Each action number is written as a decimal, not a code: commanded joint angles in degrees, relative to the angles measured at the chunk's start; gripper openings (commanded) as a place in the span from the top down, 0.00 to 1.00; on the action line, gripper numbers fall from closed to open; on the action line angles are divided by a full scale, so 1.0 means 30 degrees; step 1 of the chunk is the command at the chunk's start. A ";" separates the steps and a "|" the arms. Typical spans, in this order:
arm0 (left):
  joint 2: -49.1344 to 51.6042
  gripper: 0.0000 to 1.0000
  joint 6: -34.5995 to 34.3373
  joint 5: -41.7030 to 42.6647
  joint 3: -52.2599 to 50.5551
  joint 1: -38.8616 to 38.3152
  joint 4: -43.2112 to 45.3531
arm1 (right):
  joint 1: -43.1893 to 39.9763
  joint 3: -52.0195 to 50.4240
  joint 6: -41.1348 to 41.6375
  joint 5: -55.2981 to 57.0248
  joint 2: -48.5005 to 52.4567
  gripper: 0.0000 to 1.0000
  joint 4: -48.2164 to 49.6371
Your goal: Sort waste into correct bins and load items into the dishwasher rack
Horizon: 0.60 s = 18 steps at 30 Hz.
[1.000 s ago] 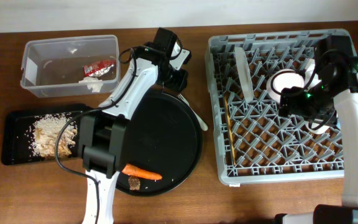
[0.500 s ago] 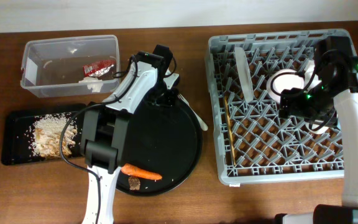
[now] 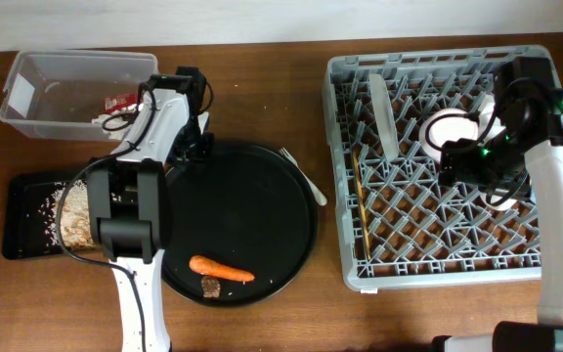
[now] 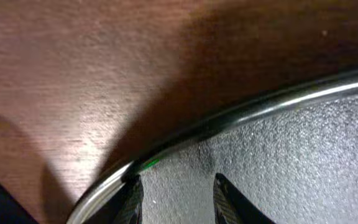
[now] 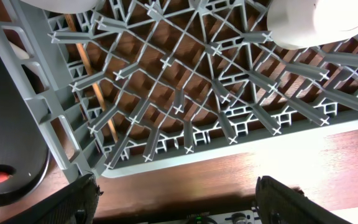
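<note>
The clear tub at the back left holds the red wrapper. The shallow black tray holds pale food scraps. The carrot and brown morsel lie on the round black tray. The white fork lies at its right rim. The grey rack holds the upright grey plate, white bowl and chopsticks. My left gripper is open and empty over the round tray's rim. My right gripper is open and empty above the rack.
The left arm lies across the right part of the shallow black tray and hides it. A pale cup stands in the rack under the right arm. The rack's front edge and a strip of bare wood show in the right wrist view.
My left gripper swung left from the round tray's top to its upper-left rim. The clear tub shifted left and turned slightly. The right arm has not moved.
</note>
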 commanded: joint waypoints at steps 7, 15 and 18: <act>0.0153 0.63 -0.0765 -0.7198 -0.0590 0.0131 0.1202 | -0.0117 0.0073 -0.0080 0.0109 -0.0306 0.16 0.0168; -0.3271 0.62 -0.1107 0.5552 0.0481 -0.2142 -0.0670 | -0.0102 0.0073 -0.0080 0.0102 -0.0284 0.13 0.0444; -0.3264 0.62 -0.1129 0.6885 0.0299 -0.6302 -0.0852 | -0.0102 0.0073 -0.0087 0.0109 -0.0284 0.13 0.0423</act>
